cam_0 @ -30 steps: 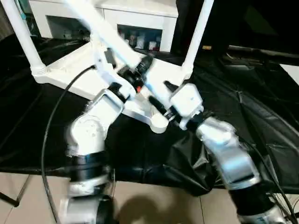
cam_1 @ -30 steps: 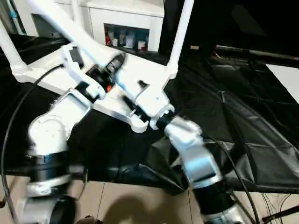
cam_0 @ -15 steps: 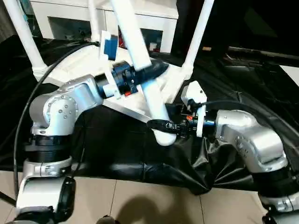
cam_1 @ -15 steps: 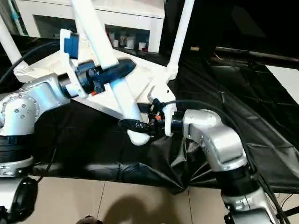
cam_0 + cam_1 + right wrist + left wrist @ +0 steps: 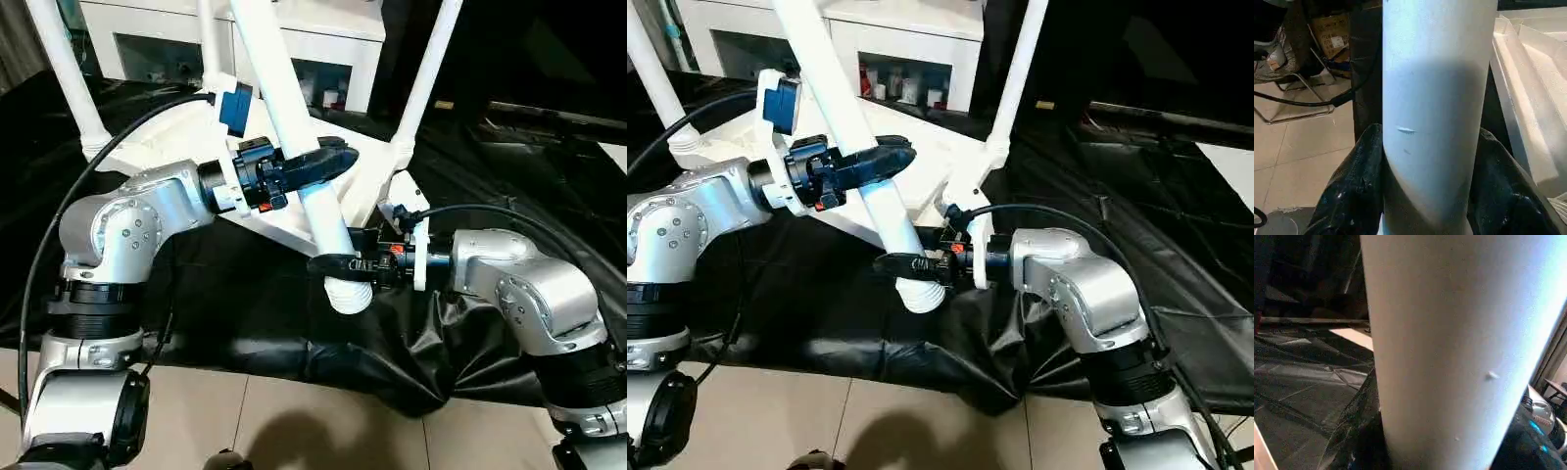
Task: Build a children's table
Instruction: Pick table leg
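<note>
We found the fourth leg (image 5: 294,127) held by both arms over the near corner of the tabletop (image 5: 176,147), which lay underside up on the black-sheeted surface (image 5: 509,215). The leg's long axis ran steeply, its upper end leaning far and left, its ribbed lower end (image 5: 347,294) at the near edge of the surface. The left jaws (image 5: 328,162) were closed around the leg's middle. The right jaws (image 5: 338,264) were closed around it just above the ribbed end, reaching in from the right. The right arm was therefore the nearer to the end that must seat.

We judged that the coming move turned on the ribbed end and the corner socket: the end appeared to sit at or just over the near corner, but the socket itself was hidden behind the leg and right jaws, so we could not tell whether it had entered.

Three legs (image 5: 426,78) stood upright in the other sockets. A white cabinet (image 5: 323,44) behind held small items on its shelves.
</note>
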Controlling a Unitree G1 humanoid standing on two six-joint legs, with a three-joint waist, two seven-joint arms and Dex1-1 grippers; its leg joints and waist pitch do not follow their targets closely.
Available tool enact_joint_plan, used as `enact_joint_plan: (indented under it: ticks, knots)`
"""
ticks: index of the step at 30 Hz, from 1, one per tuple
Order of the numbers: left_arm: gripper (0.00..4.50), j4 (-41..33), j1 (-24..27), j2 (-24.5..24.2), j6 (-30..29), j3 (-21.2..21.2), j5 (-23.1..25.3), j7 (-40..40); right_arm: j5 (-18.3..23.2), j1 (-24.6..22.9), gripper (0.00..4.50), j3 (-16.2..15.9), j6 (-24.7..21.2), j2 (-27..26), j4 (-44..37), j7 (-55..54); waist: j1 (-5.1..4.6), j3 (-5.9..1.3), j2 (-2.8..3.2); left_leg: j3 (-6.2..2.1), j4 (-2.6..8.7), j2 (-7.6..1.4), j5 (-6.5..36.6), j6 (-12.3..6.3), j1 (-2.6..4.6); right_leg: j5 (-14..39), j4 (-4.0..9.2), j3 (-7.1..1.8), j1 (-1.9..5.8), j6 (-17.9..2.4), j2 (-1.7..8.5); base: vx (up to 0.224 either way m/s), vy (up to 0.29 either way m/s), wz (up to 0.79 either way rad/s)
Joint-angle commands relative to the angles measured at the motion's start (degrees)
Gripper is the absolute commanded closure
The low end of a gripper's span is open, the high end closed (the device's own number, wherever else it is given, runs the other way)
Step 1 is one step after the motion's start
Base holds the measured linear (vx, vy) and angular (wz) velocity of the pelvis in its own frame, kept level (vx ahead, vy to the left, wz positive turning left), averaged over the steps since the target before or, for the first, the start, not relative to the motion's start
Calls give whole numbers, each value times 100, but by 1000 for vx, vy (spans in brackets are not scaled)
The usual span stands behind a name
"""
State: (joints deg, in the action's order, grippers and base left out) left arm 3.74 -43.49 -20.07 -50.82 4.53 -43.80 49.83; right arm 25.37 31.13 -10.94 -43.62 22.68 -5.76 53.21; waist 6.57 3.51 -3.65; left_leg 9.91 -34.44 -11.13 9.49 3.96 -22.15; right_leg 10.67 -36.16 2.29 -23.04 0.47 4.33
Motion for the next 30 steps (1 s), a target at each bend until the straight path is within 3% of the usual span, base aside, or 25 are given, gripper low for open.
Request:
enact_joint_plan:
  ticks: [1, 4, 5, 7, 8, 9, 10, 11, 12, 16, 18, 19, 22, 24, 30]
  knots:
    - [212, 2, -167, 47, 94, -28, 52, -28, -22, -46, 262, 110, -61, 37, -4, -161, 21, -424, 57, -17, 400, -138, 901, 327, 132, 796, 362, -188, 277, -1024, 307, 0, 0, 0]
    - [190, 144, -181, 269, 103, 167, 63, -517, -123, -95, 262, 198, 16, -145, -5, -482, 18, -426, 50, -11, 393, -139, 868, 341, 129, 714, 360, -189, 271, -1051, 306, 0, 0, 0]
    - [178, 168, -168, 338, 171, 189, 115, -655, -171, -111, 262, 226, 61, -221, 6, -620, 20, -427, 73, -21, 396, -135, 876, 365, 123, 720, 360, -183, 278, -1064, 311, 0, 0, 0]
    - [156, 148, -115, 463, 395, 173, 304, -922, -268, -144, 262, 244, 168, -342, 19, -833, 12, -432, 53, -26, 402, -141, 954, 380, 129, 763, 380, -184, 280, -1010, 310, 0, 0, 0]
    - [145, 183, -66, 791, 659, 271, 610, -1708, -425, -205, 262, 266, 327, -601, 37, -1266, 17, -433, 59, -30, 408, -154, 936, 388, 122, 723, 374, -185, 285, -985, 311, 0, 0, 0]
    - [145, 186, -61, 823, 677, 285, 628, -1777, -435, -211, 262, 273, 337, -630, 40, -1311, 12, -426, 125, -40, 409, -153, 966, 420, 123, 706, 371, -188, 271, -988, 310, 0, 0, 0]
    - [145, 194, -48, 911, 725, 323, 678, -1968, -460, -229, 262, 291, 367, -711, 47, -1437, -9, -433, 76, -35, 406, -148, 993, 421, 117, 700, 390, -187, 284, -955, 309, 0, 0, 0]
    - [141, 180, -2, 1094, 760, 425, 673, -2260, -581, -255, 262, 286, 459, -860, 71, -1727, 0, -435, 70, -36, 402, -140, 983, 427, 117, 745, 390, -184, 290, -955, 320, 0, 0, 0]
    - [139, 126, 51, 1218, 760, 471, 661, -2422, -664, -280, 262, 259, 524, -944, 79, -1894, -10, -434, 108, -37, 405, -141, 993, 450, 120, 727, 396, -187, 280, -949, 309, 0, 0, 0]
    - [139, -97, 202, 1463, 678, 396, 770, -2860, -868, -341, 262, 242, 690, -1209, 85, -2371, -18, -437, 122, -45, 410, -133, 1027, 442, 119, 627, 392, -184, 284, -895, 287, 0, 0, 0]
    - [175, -116, 210, 1481, 680, 381, 765, -2872, -898, -340, 262, 224, 714, -1218, 84, -2403, -23, -435, 119, -49, 417, -134, 1056, 449, 125, 659, 396, -180, 283, -885, 283, 0, 0, 0]
    - [175, -137, 230, 1503, 626, 371, 737, -2888, -910, -340, 262, 206, 724, -1238, 93, -2421, -18, -431, 160, -55, 418, -128, 1114, 452, 131, 704, 396, -179, 280, -865, 278, 0, 0, 0]
    - [179, -156, 276, 1528, 568, 347, 769, -2967, -955, -335, 262, 208, 755, -1314, 123, -2510, -28, -427, 157, -51, 423, -127, 1211, 466, 135, 756, 414, -185, 270, -835, 274, 0, 0, 0]
    - [211, -189, 305, 1554, 557, 353, 799, -3054, -1014, -322, 262, 218, 793, -1365, 149, -2605, -27, -423, 157, -58, 429, -127, 1252, 462, 133, 800, 420, -183, 274, -813, 276, 0, 0, 0]
    - [251, -274, 322, 1497, 537, 367, 783, -3129, -1090, -279, 262, 216, 869, -1439, 188, -2777, -33, -424, 180, -61, 429, -125, 1248, 466, 132, 754, 416, -185, 266, -783, 270, 0, 0, 0]
